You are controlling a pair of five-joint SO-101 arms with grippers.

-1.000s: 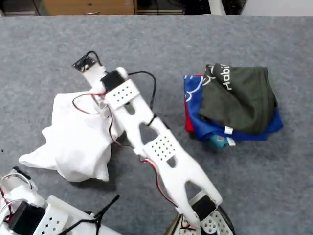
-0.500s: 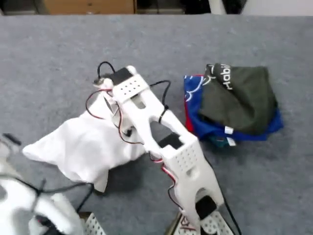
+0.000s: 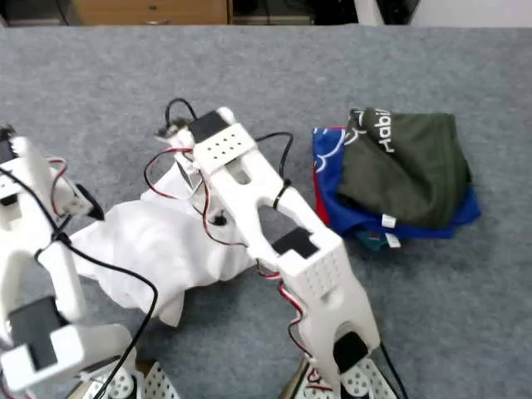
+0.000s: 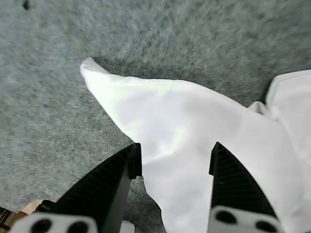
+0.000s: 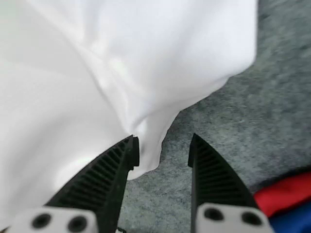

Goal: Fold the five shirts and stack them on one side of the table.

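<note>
From the high view I see the white shirt (image 3: pixel 158 249) lying crumpled and unfolded on the grey tabletop (image 3: pixel 125 75), at about 8 o'clock from the middle of the surface. The folded stack (image 3: pixel 399 179) sits well apart from it at about 3 o'clock, with an olive shirt (image 3: pixel 407 166) on top, a blue shirt (image 3: pixel 328 158) under it and a strip of red cloth (image 3: pixel 319 204) showing at the stack's 9 o'clock edge. My left gripper (image 4: pixel 175 153) hangs over the shirt's 9 o'clock end, jaws spread wide. In its wrist view the white fabric runs between and beneath them to a pointed corner (image 4: pixel 87 65) on the bare grey surface, and nothing is pinched. My right gripper (image 5: pixel 163 145) is over the shirt's 3 o'clock edge, on the side nearer the stack. Its jaws are also released — a loose fold of white cloth (image 5: pixel 148 155) lies in the gap between them, touching one jaw or just beside it, I cannot tell which. At the edge of that wrist view I can see a bit of the stack's red and blue — close by, not touching the white shirt.
</note>
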